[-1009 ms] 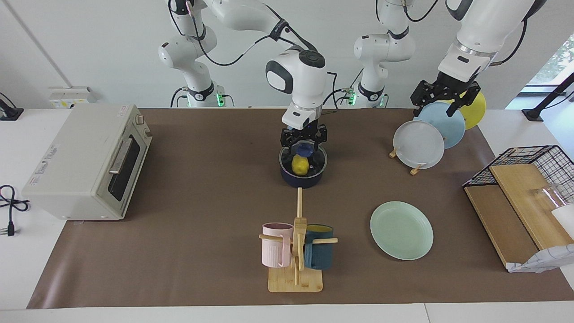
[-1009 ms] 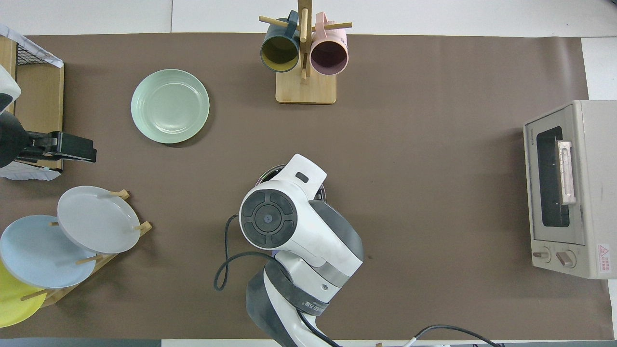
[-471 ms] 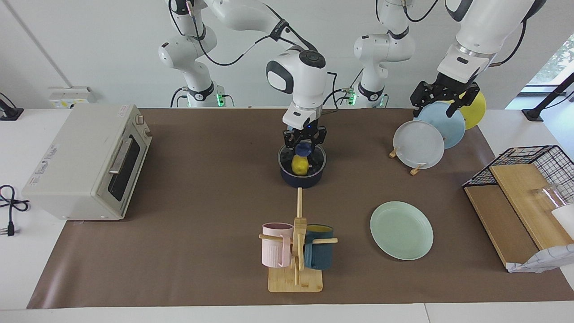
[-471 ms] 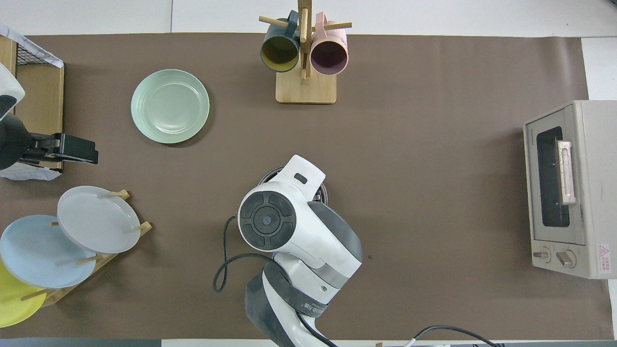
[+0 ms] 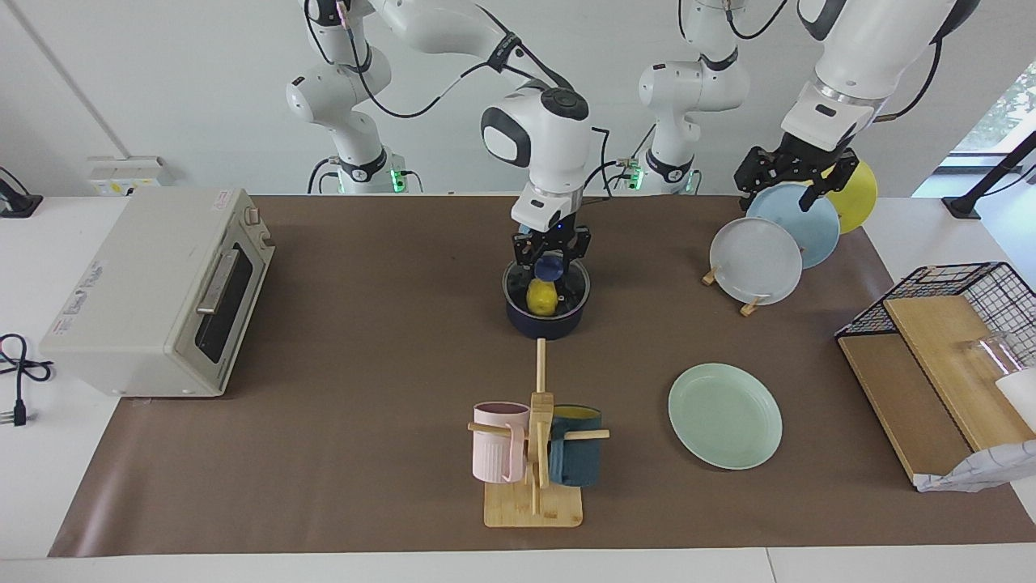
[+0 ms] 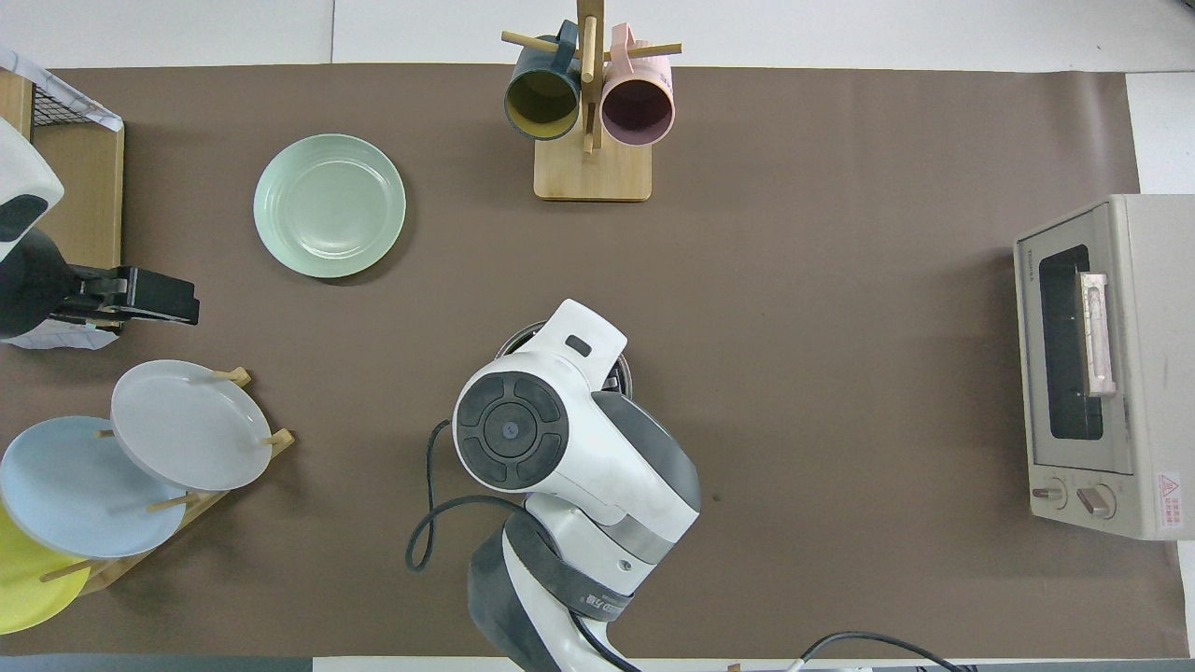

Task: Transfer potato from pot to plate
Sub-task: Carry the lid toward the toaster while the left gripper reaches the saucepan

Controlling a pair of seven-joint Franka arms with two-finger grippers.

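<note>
The yellow potato lies inside the dark navy pot at mid-table. My right gripper reaches straight down over the middle of the pot's glass lid. It is shut on a dark blue rounded piece there, which looks like the lid's knob. In the overhead view the right arm covers nearly all of the pot, and the potato is hidden. The mint-green plate lies bare, farther from the robots, toward the left arm's end. My left gripper hangs open over the plate rack.
A rack holds grey-white, light blue and yellow plates. A mug tree with pink and teal mugs stands farther out than the pot. A toaster oven sits at the right arm's end, a wire basket with boards at the left arm's.
My right gripper has closed on the blue knob of the pot's lid. The left gripper has hardly moved over the plate rack. The potato stays in the pot.
</note>
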